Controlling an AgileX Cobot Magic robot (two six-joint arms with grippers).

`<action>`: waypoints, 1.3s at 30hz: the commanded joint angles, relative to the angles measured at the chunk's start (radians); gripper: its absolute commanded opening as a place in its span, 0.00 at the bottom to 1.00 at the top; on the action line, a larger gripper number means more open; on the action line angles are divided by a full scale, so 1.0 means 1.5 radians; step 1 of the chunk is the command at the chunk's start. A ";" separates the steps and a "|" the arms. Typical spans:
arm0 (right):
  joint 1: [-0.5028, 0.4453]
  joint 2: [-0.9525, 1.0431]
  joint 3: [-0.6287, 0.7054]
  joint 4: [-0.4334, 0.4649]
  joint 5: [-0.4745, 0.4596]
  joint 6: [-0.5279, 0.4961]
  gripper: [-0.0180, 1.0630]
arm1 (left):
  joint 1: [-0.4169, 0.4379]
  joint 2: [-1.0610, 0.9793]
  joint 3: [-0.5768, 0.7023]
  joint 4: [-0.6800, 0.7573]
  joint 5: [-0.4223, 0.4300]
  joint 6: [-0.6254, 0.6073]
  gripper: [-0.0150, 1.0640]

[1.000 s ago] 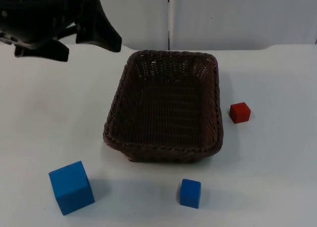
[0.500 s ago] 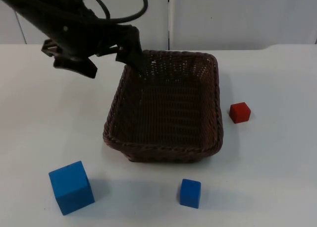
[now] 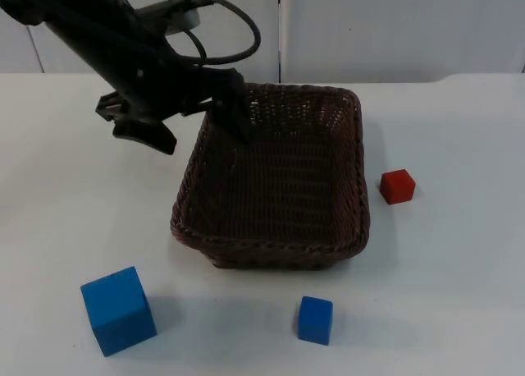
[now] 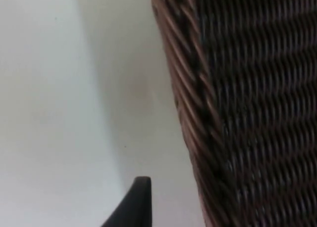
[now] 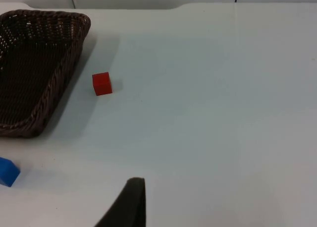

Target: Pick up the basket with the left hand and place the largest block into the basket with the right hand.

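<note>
White table top [image 3: 459, 294] running back to a grey partition wall [image 3: 394, 31]. Near the middle of the table sits a dark brown rectangular woven wicker basket [image 3: 275, 183], resting flat on the surface, nothing inside it. The left gripper [image 3: 193, 117] hangs at the basket's rear left corner, fingers spread apart and straddling the rim: one black finger [image 3: 234, 113] dips just inside the basket over the back left wall, the other [image 3: 143, 130] stands outside over bare table. Jaws released, not closed on the wicker. In the left wrist view the basket's braided rim [image 4: 188, 88] runs close past the camera, with white table beside it and a black fingertip [image 4: 136, 204] outside the rim. The largest block, a big blue cube [image 3: 118, 310], sits on the table near the front left, well apart from the basket and untouched. A smaller blue cube [image 3: 315, 319] lies just in front of the basket's front wall. A small red cube [image 3: 397, 186] lies on the table near the basket's right side, apart from it. The right wrist view looks across the table at the basket's right wall [image 5: 34, 63], the red cube [image 5: 102, 83] and a corner of the small blue cube [image 5: 7, 171]; one black fingertip [image 5: 129, 204] of the right gripper stands above bare table, the arm waiting; whether its jaws are spread or clenched I cannot tell.
</note>
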 commanded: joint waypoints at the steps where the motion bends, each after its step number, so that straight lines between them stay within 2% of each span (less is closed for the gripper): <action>1: -0.003 -0.002 0.002 -0.001 -0.002 -0.001 0.99 | -0.004 0.012 -0.011 0.015 -0.006 -0.015 0.99; 17: -0.003 -0.002 0.002 -0.001 -0.002 -0.001 0.99 | -0.004 0.087 -0.026 0.015 -0.017 -0.031 0.99; 21: -0.003 -0.002 0.002 -0.001 -0.002 -0.001 0.99 | -0.004 0.095 -0.026 0.015 -0.017 -0.031 0.95; 24: -0.003 -0.002 0.002 -0.001 -0.002 -0.001 0.99 | -0.004 0.104 -0.026 0.015 -0.017 -0.031 0.80; 25: -0.003 -0.002 0.002 -0.001 -0.002 -0.001 0.99 | -0.004 0.104 -0.026 0.015 -0.017 -0.031 0.80; 29: -0.003 -0.002 0.002 -0.001 -0.002 -0.001 0.99 | -0.004 0.105 -0.026 0.009 -0.006 -0.031 0.52; 30: -0.003 -0.002 0.002 -0.001 -0.002 -0.001 0.99 | -0.004 0.105 -0.026 0.009 -0.006 -0.031 0.52; 33: -0.003 -0.002 0.002 -0.001 -0.002 -0.001 0.99 | -0.004 0.105 -0.026 0.006 0.008 -0.035 0.23; 34: -0.003 -0.002 0.002 -0.001 -0.002 -0.001 0.99 | -0.004 0.105 -0.026 0.006 0.012 -0.037 0.11; 35: -0.003 -0.002 0.002 -0.001 -0.002 -0.001 0.99 | -0.004 0.104 -0.026 0.006 0.012 -0.037 0.05; 39: -0.003 -0.002 0.002 -0.001 -0.002 -0.001 0.99 | -0.004 0.082 -0.026 0.006 0.016 -0.054 0.01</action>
